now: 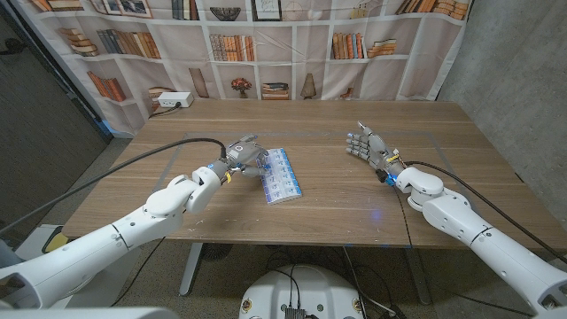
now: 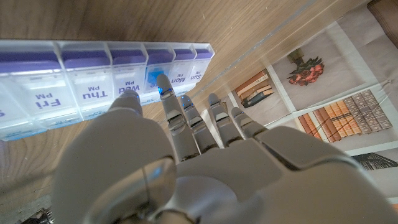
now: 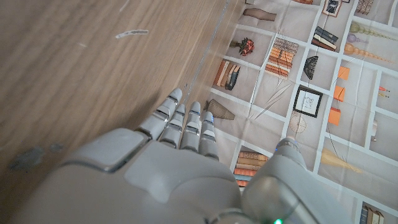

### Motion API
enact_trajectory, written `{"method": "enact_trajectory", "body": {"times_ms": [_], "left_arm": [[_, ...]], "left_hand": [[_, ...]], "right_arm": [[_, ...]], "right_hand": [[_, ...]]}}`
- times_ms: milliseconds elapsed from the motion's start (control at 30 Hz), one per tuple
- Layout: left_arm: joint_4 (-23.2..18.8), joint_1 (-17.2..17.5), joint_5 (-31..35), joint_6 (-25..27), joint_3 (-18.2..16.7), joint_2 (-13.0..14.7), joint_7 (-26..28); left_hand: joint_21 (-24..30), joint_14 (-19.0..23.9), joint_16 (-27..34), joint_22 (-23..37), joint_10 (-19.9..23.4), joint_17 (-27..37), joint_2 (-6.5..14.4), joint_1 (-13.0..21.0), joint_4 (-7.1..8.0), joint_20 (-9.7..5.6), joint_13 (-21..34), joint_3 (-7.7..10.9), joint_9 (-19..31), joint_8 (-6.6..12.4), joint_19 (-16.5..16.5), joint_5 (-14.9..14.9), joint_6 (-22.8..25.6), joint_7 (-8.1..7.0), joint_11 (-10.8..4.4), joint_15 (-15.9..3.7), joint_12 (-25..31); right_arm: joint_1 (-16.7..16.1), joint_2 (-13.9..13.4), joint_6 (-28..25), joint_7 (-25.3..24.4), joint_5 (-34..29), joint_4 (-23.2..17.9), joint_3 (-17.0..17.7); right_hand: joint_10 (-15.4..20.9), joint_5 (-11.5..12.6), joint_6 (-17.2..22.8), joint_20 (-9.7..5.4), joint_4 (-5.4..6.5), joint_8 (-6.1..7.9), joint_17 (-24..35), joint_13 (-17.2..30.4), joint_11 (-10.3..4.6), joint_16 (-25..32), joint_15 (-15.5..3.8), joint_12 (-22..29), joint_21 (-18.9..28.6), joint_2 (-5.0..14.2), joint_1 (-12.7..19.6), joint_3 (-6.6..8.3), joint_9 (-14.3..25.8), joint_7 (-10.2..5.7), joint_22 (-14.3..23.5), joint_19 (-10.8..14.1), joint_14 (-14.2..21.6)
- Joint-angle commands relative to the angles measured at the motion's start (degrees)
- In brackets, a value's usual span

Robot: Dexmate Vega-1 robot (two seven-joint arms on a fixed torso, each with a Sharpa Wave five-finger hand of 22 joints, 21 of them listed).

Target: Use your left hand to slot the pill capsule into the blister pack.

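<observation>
The pack is a weekly pill organizer (image 1: 282, 177) with clear compartments and purple lids, lying mid-table. The left wrist view shows its labels (image 2: 74, 93): Fri, Thu, Wed, Mon, Sun. A small blue capsule (image 2: 153, 72) sits at the compartment between Wed and Mon. My left hand (image 1: 244, 152) is at the organizer's far left end, fingers (image 2: 166, 99) stretched toward that compartment, one fingertip at the capsule; nothing is pinched. My right hand (image 1: 365, 144) is held up above the table to the right, fingers apart and holding nothing, also seen from behind (image 3: 180, 155).
A white power strip (image 1: 173, 101) lies at the table's back left corner. A bookshelf-print curtain (image 1: 292, 44) hangs behind the table (image 1: 425, 124). Bare wood lies between the organizer and my right hand.
</observation>
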Motion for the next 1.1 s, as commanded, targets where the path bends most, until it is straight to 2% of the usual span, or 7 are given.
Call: {"method": "enact_trajectory", "body": {"times_ms": [33, 1100], "left_arm": [[0.14, 0.29, 0.25, 0.33, 0.15, -0.19, -0.30], [3.27, -2.19, -0.70, -2.08, 2.47, -2.04, -2.03]], "left_hand": [[0.05, -0.25, 0.27, 0.20, -0.36, 0.16, -0.16, 0.15, 0.01, 0.15, 0.08, -0.08, 0.17, -0.15, -0.08, 0.51, 0.03, -0.42, 0.07, -5.47, 0.48], [0.07, -0.58, 0.32, 0.20, -0.90, 0.17, -0.24, 0.16, 0.01, 0.27, 0.06, -0.05, 0.19, -0.23, -0.38, 0.72, -0.19, -0.85, 0.10, -5.29, 0.51]], "right_arm": [[-0.40, -0.32, -0.40, -0.30, 0.03, -0.64, 0.04], [-0.07, -0.32, -0.66, -0.49, 0.29, -0.37, 0.32]], "right_hand": [[0.41, 0.32, 0.22, -0.05, 0.05, 0.11, 0.27, 0.21, -0.06, -0.12, 0.15, -0.29, -0.01, 0.29, -0.49, 0.00, 0.12, 0.06, 0.17, 0.21, 0.12], [0.43, 0.35, 0.54, 0.01, 0.02, 0.20, 0.26, 0.22, 0.07, -0.15, 0.19, -0.45, -0.03, 0.28, -0.52, -0.13, 0.11, 0.20, 0.16, 0.13, 0.02]]}}
